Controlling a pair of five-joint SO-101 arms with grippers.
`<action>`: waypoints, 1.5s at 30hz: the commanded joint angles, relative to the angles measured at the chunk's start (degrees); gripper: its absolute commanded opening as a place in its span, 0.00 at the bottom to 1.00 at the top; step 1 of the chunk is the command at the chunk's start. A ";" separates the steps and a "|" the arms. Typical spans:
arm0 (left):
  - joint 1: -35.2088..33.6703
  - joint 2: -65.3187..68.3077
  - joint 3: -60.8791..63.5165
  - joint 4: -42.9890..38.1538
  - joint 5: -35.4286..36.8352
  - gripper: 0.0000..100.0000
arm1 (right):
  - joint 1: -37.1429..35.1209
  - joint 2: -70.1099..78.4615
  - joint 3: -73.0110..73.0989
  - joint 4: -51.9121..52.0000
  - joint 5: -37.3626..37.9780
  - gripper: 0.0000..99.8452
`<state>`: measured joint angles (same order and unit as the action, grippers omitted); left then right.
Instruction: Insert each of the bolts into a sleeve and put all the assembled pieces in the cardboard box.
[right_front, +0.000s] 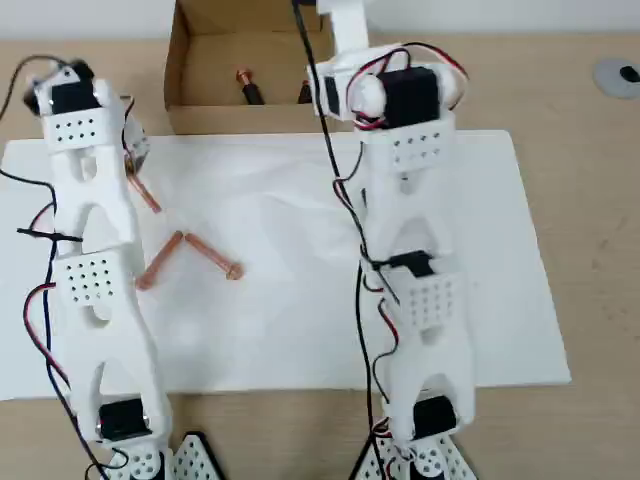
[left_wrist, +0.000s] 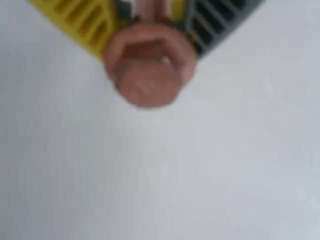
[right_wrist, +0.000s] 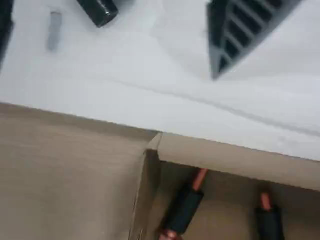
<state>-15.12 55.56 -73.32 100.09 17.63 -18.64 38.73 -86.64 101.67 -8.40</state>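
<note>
My left gripper (left_wrist: 150, 47) is shut on a copper bolt (left_wrist: 149, 75), whose head faces the wrist camera between the yellow and black fingers. From above, that gripper (right_front: 135, 165) hangs over the left part of the white sheet with the bolt (right_front: 150, 198) sticking out. Two more bolts (right_front: 160, 262) (right_front: 212, 256) lie loose on the sheet. The cardboard box (right_front: 180, 90) at the back holds two bolt-in-sleeve pieces (right_wrist: 182, 210) (right_wrist: 270, 220). My right gripper (right_front: 345, 28) is over the white sheet near the box's right side, open and holding nothing; its black finger (right_wrist: 240, 35) shows.
A loose black sleeve (right_wrist: 100, 10) lies on the white surface beyond the box. The white sheet (right_front: 300, 320) covers the table's middle, between both arms. A grey disc (right_front: 618, 75) sits at the far right of the wooden table.
</note>
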 joint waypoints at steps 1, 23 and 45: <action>0.88 -10.95 -4.22 0.53 -2.73 0.00 | 1.54 -10.59 10.15 0.88 0.00 0.32; 1.58 -58.59 35.08 0.09 -3.52 0.01 | 4.88 -13.76 57.80 0.35 0.35 0.32; 1.67 -111.52 96.53 -31.03 -6.42 0.01 | 8.48 4.79 41.63 0.62 6.68 0.31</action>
<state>-14.33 -47.56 17.85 73.19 11.47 -11.34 43.12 -41.10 101.67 -3.21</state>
